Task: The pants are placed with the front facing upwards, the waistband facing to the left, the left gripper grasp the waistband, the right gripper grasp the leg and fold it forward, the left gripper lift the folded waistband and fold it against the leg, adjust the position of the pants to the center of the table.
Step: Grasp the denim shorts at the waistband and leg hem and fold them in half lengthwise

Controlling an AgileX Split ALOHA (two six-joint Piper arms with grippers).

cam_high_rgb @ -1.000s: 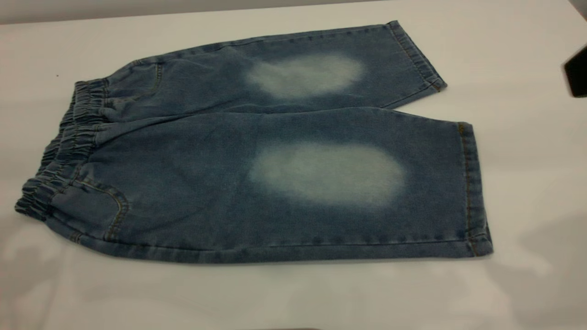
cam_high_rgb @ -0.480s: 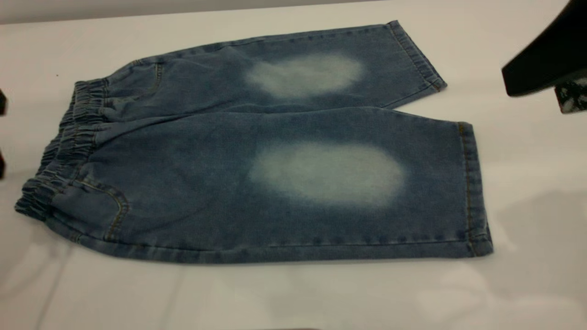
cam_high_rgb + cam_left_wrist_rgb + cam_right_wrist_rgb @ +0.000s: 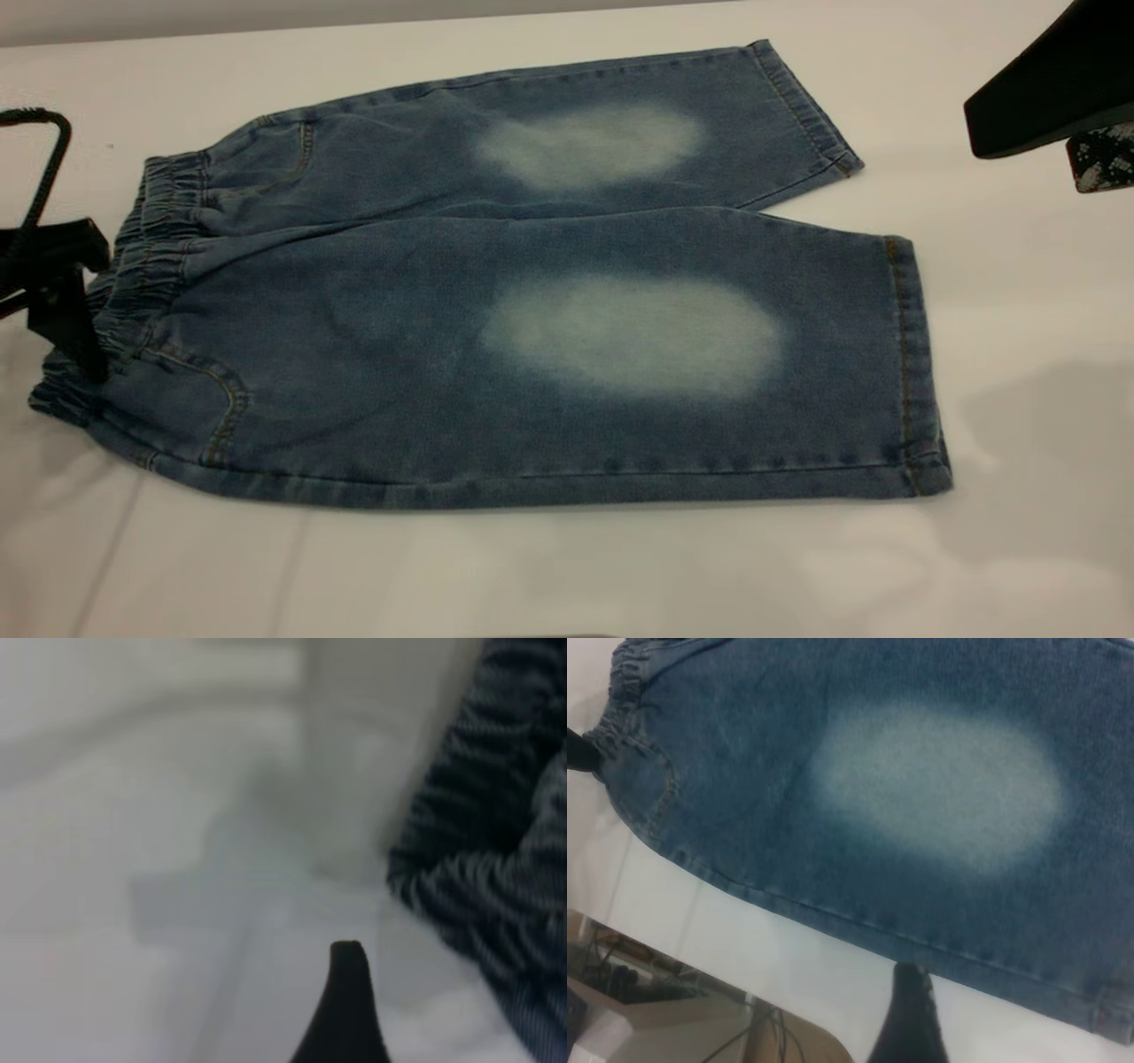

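The blue denim pants (image 3: 532,292) lie flat, front up, on the white table (image 3: 567,567). Their ruched waistband (image 3: 133,275) points left and both legs point right. The near leg (image 3: 638,337) shows a pale oval. My left gripper (image 3: 93,310), black with a cable, is open at the waistband's near end, its fingers straddling the gathered edge. In the left wrist view one finger (image 3: 347,1001) shows beside the waistband (image 3: 487,842). My right gripper (image 3: 1028,146) hovers open at the far right, off the cloth. Its wrist view looks down on the near leg (image 3: 939,788), with one finger (image 3: 912,1010) showing.
Bare tabletop surrounds the pants on all sides. The table's near edge (image 3: 700,966) shows in the right wrist view, with cables and gear (image 3: 620,979) below it. The far leg (image 3: 585,142) lies close to the table's back edge.
My left gripper has come in from the left edge and now reaches the waistband. The right gripper came in from the right edge and has since shifted slightly. The pants have not moved.
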